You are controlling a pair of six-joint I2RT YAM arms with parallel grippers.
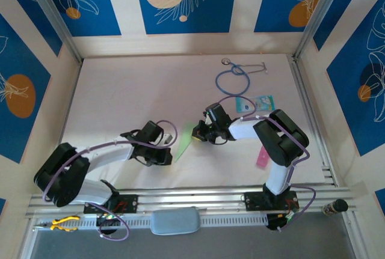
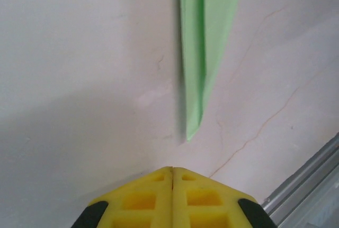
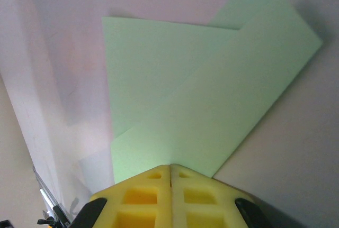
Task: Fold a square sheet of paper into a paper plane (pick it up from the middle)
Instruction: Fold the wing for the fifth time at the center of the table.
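Observation:
The light-green paper lies folded into a slim, pointed plane shape on the white table between my two grippers. In the left wrist view its narrow tip points toward my left gripper, which is shut and empty a short way from the tip. In the top view the left gripper sits just left of the paper. My right gripper is shut, its yellow fingertips resting at the near edge of the paper's wide layered end. From above, the right gripper is at the paper's upper right end.
A blue stethoscope lies at the back of the table. A teal-and-white card is behind the right arm, and a pink strip lies beside it. An aluminium rail runs along the near edge; yellow pliers lie beyond it.

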